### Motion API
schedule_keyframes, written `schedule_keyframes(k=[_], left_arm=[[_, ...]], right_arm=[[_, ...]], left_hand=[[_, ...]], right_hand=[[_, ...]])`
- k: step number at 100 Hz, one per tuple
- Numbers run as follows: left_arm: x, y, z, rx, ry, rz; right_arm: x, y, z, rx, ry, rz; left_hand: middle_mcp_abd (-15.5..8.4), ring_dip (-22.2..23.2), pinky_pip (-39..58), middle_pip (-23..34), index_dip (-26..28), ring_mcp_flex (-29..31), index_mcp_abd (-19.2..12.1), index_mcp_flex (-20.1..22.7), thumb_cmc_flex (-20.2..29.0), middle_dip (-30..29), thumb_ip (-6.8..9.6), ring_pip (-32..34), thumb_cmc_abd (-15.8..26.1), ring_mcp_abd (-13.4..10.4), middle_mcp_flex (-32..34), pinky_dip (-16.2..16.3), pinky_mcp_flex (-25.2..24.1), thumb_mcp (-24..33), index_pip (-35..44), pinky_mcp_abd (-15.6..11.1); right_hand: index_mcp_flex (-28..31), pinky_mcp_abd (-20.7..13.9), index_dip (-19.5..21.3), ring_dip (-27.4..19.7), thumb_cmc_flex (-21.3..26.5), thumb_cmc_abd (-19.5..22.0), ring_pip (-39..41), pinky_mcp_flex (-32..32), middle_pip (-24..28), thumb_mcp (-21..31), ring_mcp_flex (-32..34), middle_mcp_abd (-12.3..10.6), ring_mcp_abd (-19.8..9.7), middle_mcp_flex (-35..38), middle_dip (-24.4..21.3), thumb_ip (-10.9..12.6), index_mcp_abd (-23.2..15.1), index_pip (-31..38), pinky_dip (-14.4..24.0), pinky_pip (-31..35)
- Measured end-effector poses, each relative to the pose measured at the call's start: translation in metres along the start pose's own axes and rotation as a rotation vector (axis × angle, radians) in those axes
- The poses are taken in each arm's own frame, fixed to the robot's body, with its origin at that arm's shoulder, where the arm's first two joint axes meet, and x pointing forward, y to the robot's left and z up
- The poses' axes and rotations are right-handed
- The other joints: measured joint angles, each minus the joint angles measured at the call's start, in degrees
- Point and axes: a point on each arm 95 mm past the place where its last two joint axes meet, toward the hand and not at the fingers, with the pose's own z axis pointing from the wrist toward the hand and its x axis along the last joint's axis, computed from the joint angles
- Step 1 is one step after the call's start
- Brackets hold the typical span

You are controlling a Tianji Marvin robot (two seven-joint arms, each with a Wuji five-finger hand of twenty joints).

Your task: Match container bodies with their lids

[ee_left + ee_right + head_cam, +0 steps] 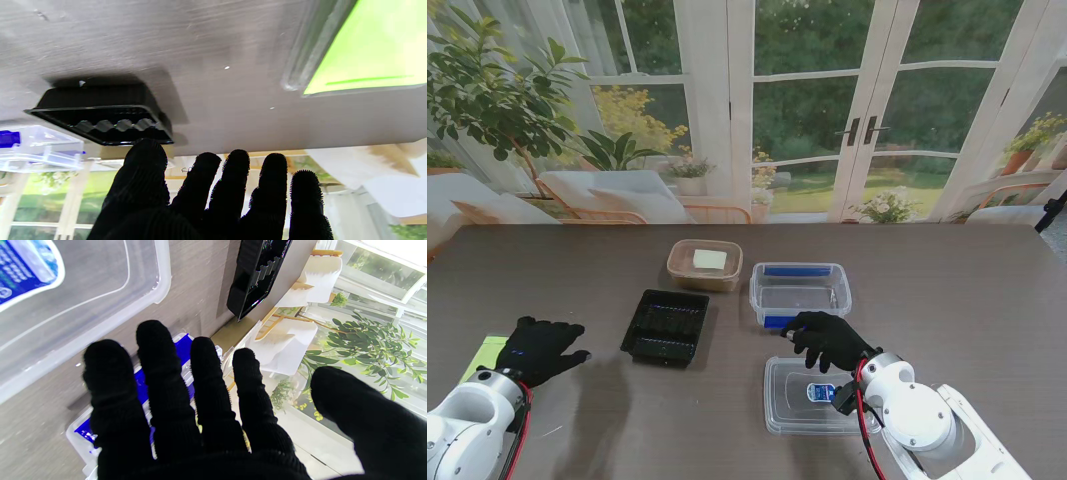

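Note:
A clear container with blue clips stands at the table's middle. Its clear lid, bearing a blue label, lies flat nearer to me. My right hand hovers between the two with fingers spread, holding nothing. A black tray lies left of the clear container. A tan container with a pale square inside sits farther back. My left hand moves open at the left, next to a green-lined lid.
The dark wooden table stretches to glass doors at the back. Garden chairs and plants show in front of the glass.

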Motion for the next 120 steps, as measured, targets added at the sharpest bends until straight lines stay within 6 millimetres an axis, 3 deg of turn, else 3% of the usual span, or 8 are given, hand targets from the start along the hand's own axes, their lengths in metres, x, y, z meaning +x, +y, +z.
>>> schedule_keyframes(k=[53, 91, 120], left_arm=[[-0.054, 0.033, -0.003, -0.021, -0.259, -0.127], [-0.092, 0.046, 0.001, 0.024, -0.406, -0.304], [-0.104, 0.069, 0.007, 0.055, -0.474, -0.396]], right_arm=[[0.0, -0.002, -0.001, 0.013, -0.001, -0.001], [-0.001, -0.005, -0.001, 0.033, -0.017, 0.008], [-0.002, -0.007, -0.001, 0.047, -0.023, 0.018]], left_hand=[[0.26, -5.28, -22.11, -2.7, -3.58, -9.32, -0.22, -7.0, -0.67, -4.71, -0.01, -7.1, 2.17, -0.05, -9.98, 0.61, -1.49, -0.53, -3.23, 0.01], [-0.18, -5.97, -23.55, -3.26, -4.05, -11.01, -0.52, -8.64, -0.67, -5.37, -0.01, -8.1, 2.18, -0.1, -11.48, 1.44, -1.68, -0.53, -3.79, 0.01], [-0.18, -6.0, -23.62, -3.26, -4.3, -11.31, -1.01, -8.83, -0.67, -5.37, -0.01, -8.11, 2.18, -0.1, -11.73, 2.07, -2.3, -0.53, -3.95, 0.01]], right_hand=[[0.0, 0.0, 0.0, 0.0, 0.0, 0.0, 0.0, 0.0, 0.0, 0.0, 0.0, 0.0, 0.0, 0.0, 0.0, 0.0, 0.0, -0.04, 0.0, 0.0], [0.0, 0.0, 0.0, 0.0, 0.0, 0.0, 0.0, 0.0, 0.0, 0.0, 0.0, 0.01, 0.0, 0.0, 0.0, 0.0, 0.0, -0.08, 0.0, 0.0], [0.0, 0.0, 0.0, 0.0, 0.0, 0.0, 0.0, 0.0, 0.0, 0.0, 0.0, 0.01, 0.0, 0.0, 0.0, 0.0, 0.01, -0.09, 0.0, 0.0]])
